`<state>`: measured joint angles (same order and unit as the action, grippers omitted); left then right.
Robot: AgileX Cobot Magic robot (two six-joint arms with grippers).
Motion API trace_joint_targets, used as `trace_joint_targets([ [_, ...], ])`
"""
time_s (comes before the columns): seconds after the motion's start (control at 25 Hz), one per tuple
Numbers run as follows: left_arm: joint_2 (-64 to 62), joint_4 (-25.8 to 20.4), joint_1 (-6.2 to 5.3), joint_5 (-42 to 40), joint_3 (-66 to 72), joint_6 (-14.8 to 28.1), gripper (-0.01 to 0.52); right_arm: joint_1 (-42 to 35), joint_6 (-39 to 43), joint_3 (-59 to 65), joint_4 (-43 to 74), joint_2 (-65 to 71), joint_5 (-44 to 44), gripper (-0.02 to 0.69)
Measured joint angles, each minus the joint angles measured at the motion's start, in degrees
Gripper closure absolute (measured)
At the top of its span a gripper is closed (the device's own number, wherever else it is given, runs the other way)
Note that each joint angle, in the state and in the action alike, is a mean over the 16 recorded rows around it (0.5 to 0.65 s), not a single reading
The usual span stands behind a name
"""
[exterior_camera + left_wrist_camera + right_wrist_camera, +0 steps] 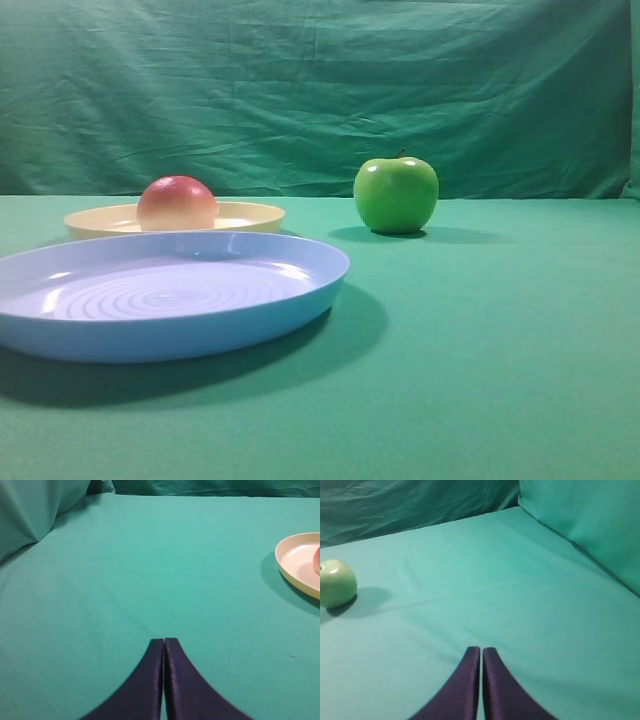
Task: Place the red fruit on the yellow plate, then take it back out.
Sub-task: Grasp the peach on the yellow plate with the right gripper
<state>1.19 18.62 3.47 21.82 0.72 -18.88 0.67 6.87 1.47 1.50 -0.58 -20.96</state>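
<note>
While red fruit (177,203) sits on yellow plate (250,215), both hands (164,641) (481,650) closed, empty.

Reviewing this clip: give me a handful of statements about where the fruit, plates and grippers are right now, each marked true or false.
1. The red fruit sits on the yellow plate. True.
2. The green apple lies in the blue plate. False: it stands on the green cloth, apart from both plates.
3. The left gripper is shut and holds nothing. True.
4. The right gripper is clamped on the green apple. False: its fingers are pressed together over bare cloth, with the apple well off to its left.
5. The blue plate holds a fruit. False: it holds nothing.
</note>
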Motion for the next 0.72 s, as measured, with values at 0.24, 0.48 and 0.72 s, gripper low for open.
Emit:
trace_joint_targets([
  [0.24, 0.0, 0.0, 0.00, 0.0, 0.0, 0.0, 0.514, 0.0, -1.4, 0.0, -1.0, 0.0, 0.0, 0.665],
  [0.48, 0.0, 0.0, 0.00, 0.0, 0.0, 0.0, 0.514, 0.3, -1.7, -1.5, -3.2, 0.5, 0.5, 0.665],
  [0.72, 0.0, 0.0, 0.00, 0.0, 0.0, 0.0, 0.514, 2.8, -2.3, -8.3, -5.3, 4.7, -0.2, 0.665],
])
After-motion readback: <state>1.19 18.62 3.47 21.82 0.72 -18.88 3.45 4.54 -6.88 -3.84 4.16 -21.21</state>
